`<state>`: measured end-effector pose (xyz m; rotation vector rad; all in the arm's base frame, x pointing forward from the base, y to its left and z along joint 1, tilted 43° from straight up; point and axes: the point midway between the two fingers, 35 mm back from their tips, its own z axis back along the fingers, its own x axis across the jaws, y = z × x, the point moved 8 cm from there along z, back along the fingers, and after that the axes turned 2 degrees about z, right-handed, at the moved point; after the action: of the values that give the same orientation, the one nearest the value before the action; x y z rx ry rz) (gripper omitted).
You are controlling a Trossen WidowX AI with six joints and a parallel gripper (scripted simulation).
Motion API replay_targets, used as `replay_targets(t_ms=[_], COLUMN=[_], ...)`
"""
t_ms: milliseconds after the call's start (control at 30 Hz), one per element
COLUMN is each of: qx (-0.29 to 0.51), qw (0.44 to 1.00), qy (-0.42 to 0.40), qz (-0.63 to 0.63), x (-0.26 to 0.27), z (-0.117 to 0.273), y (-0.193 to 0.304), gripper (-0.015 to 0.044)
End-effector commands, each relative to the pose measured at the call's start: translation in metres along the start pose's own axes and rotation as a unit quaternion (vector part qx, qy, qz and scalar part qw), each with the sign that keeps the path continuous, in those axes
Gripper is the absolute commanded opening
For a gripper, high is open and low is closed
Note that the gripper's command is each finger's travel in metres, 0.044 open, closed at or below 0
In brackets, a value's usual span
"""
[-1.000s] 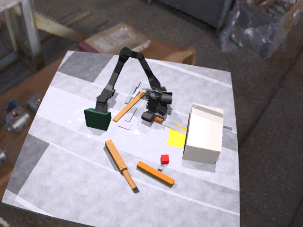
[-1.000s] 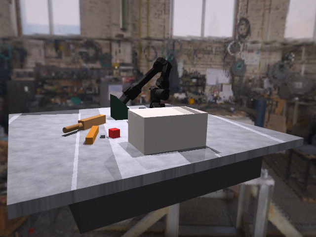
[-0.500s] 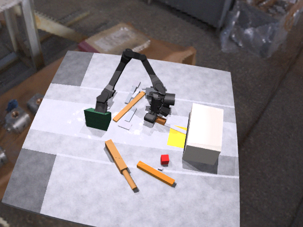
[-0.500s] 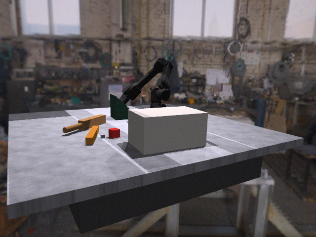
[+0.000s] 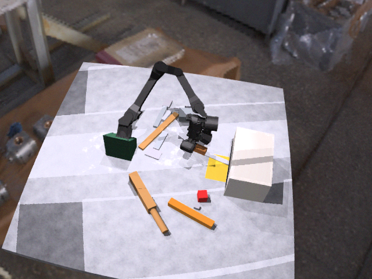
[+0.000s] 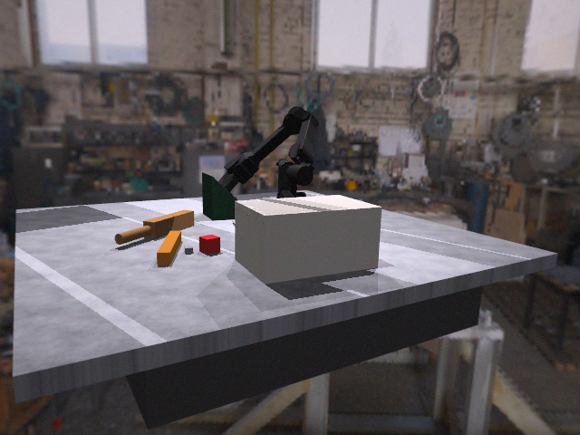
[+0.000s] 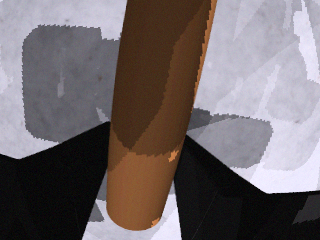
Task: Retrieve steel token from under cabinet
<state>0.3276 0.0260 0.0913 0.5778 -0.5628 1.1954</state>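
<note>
My gripper [image 5: 194, 146] [image 7: 144, 135] is shut on the round brown handle [image 5: 200, 149] [image 7: 150, 90] of a tool, over the table on the near side of the cabinet. A thin pale rod runs from the handle over the yellow marked area [image 5: 215, 172] toward the foot of the white cabinet [image 5: 252, 153] [image 6: 309, 243]. The rod's far end cannot be made out. A small dark mark lies on the yellow area; whether it is an object or a shadow is unclear. The steel token cannot be made out. The cabinet hides my fingers in the exterior view.
A red cube [image 5: 201, 195] [image 6: 209, 245], a small grey piece [image 5: 197, 208] [image 6: 188, 250], an orange bar [image 5: 190, 213] [image 6: 169, 248] and a wooden paddle-like piece [image 5: 142, 192] [image 6: 169, 223] lie to one side. A long orange strip [image 5: 158, 131] and several pale flat pieces lie near the green block [image 5: 120, 147] [image 6: 216, 201].
</note>
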Motion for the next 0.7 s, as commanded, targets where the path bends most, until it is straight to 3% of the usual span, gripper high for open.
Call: replay_targets(t_ms=[0, 667], qx=[0.000, -0.001], qw=[1.000, 1.000], qy=[-0.002, -0.002], qz=[0.003, 0.003], x=[0.000, 0.000], z=[0.000, 0.001], y=[-0.006, -0.027], gripper=[0.0000, 0.0000])
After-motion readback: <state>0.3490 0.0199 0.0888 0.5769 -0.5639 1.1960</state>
